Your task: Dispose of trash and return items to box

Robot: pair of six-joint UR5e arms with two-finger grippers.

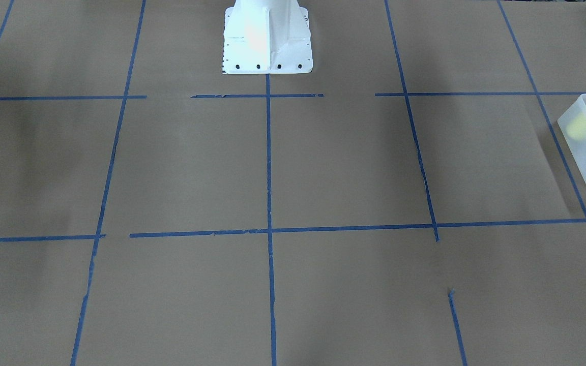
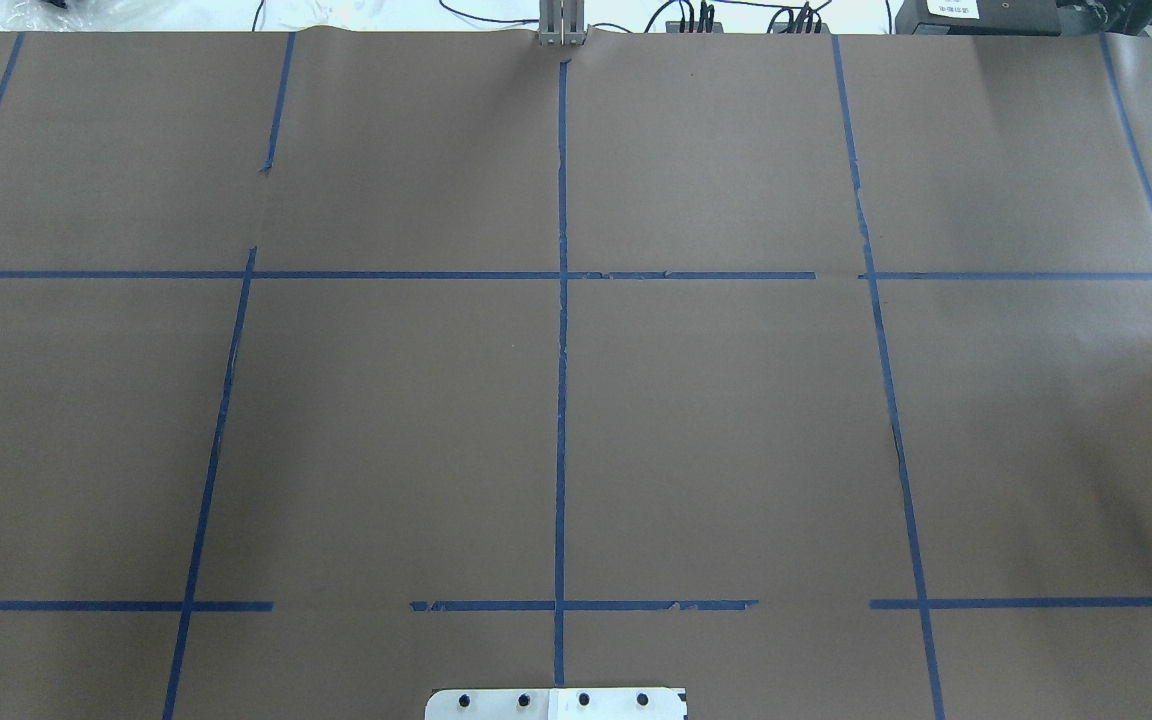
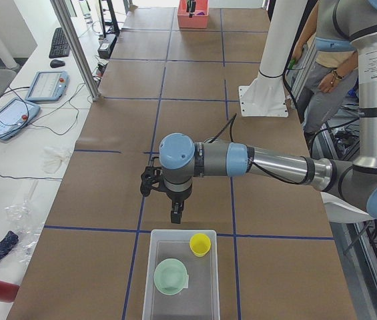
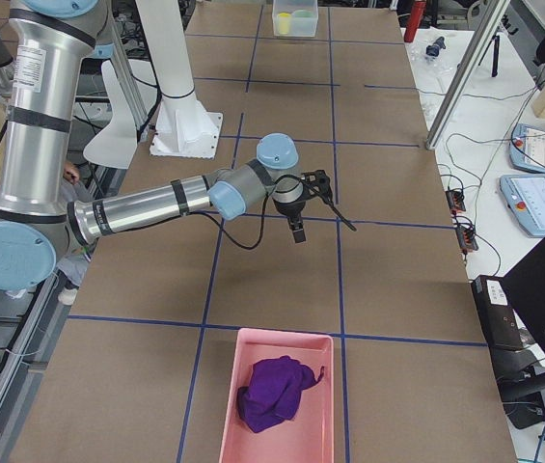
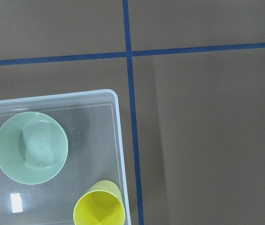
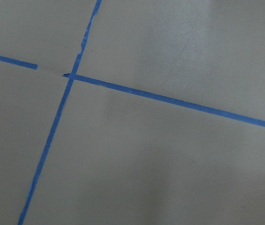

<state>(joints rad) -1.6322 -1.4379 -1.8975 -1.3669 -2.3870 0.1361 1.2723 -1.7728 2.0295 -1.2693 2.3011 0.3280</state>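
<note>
Pointing down, the left gripper [image 3: 174, 212] hangs over the table [image 3: 195, 87] just beside the box [image 3: 147, 280], on the side toward the table's middle. Only the left-end view shows it, and from there I cannot tell how wide its jaws stand or whether it has hold of anything. Its wrist camera shows no fingers, only a corner of the box with the bowl [image 5: 31, 147] and the cup [image 5: 99, 208] inside. The bowl sits mouth up on the box floor, the cup stands close against a wall, and the two are apart. The left-end view takes in the full width of the box, with the cup by a far corner and the bowl nearer the camera. The front view cuts the box at its right edge, and there the cup's yellow shows through the frosted wall. The box lies outside the overhead view.

The right gripper [image 4: 297, 230] shows whole only in the right-end view, toward the right end of the table and a short way from the tray [image 4: 286, 334] that holds a purple cloth [image 4: 272, 391]. The overhead and front views catch just a black sliver of it at their edges, so I cannot tell its opening or whether it holds anything. Its wrist camera shows brown paper crossed by blue tape [image 6: 170, 100].
</note>
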